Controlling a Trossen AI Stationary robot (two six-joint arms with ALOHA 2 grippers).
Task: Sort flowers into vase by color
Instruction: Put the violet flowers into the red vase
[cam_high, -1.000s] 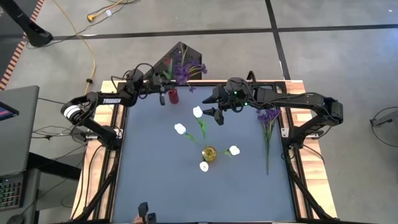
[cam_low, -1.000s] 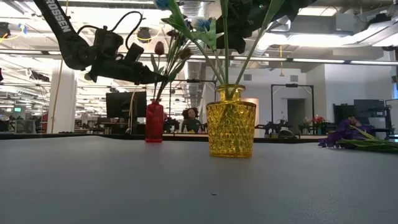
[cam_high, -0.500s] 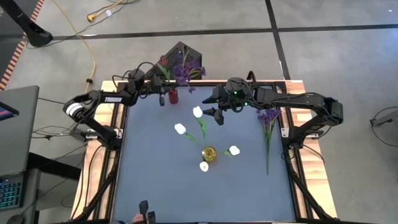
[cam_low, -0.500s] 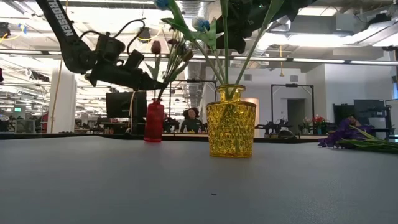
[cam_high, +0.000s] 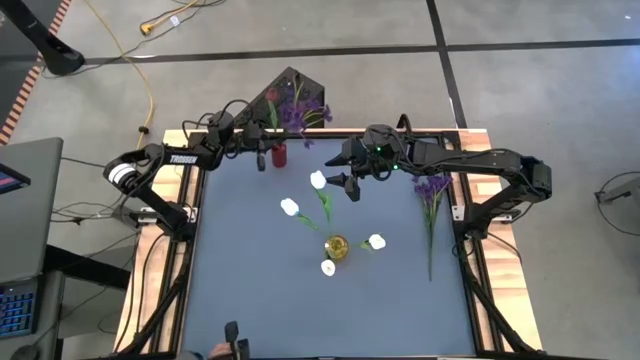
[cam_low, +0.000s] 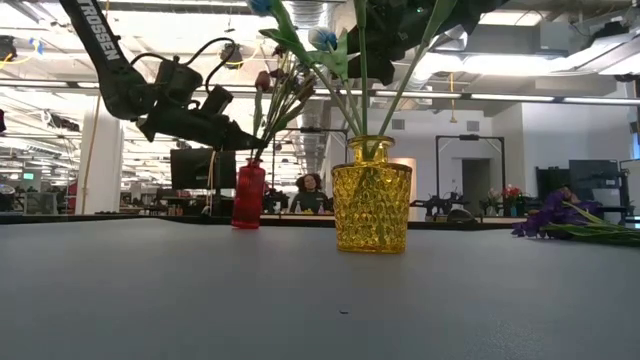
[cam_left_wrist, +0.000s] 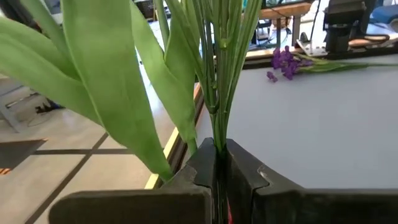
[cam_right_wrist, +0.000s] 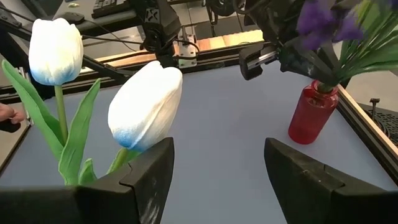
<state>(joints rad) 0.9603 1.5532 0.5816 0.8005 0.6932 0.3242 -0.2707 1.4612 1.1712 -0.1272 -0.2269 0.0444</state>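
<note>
In the left wrist view, the two fingers (cam_left_wrist: 239, 177) of the left gripper (cam_left_wrist: 219, 163) are seen pressed together on a bundle of thin green stems (cam_left_wrist: 221, 74), which rise straight out between them, with broad leaves spreading to one side. The flower heads are not shown there. They are shown in the high view: purple sprigs (cam_high: 296, 112) with one dark red tulip (cam_high: 271, 95), spread beyond the far edge of the table (cam_high: 240, 290). The same bundle is seen in the low view standing in the small red vase (cam_low: 248, 194), with the long axis steeply upright and leaning a little to the right at the top. The left gripper (cam_low: 228, 133) is closed on the stems just above the neck of this vase, at the far left of the table.

In the right wrist view, the fingers (cam_right_wrist: 146, 174) of the right gripper (cam_right_wrist: 214, 168) are seen wide apart and nothing is held. Two white tulips (cam_right_wrist: 146, 106) stand just beside the one finger, heads up. In the high view this gripper (cam_high: 347, 177) hovers far of the table centre, near the white tulips of the yellow vase (cam_high: 336, 247). Four white heads fan out around this vase. A purple sprig (cam_high: 431, 200) lies flat near the right edge, with the head to the far side and the stem to the near side.
</note>
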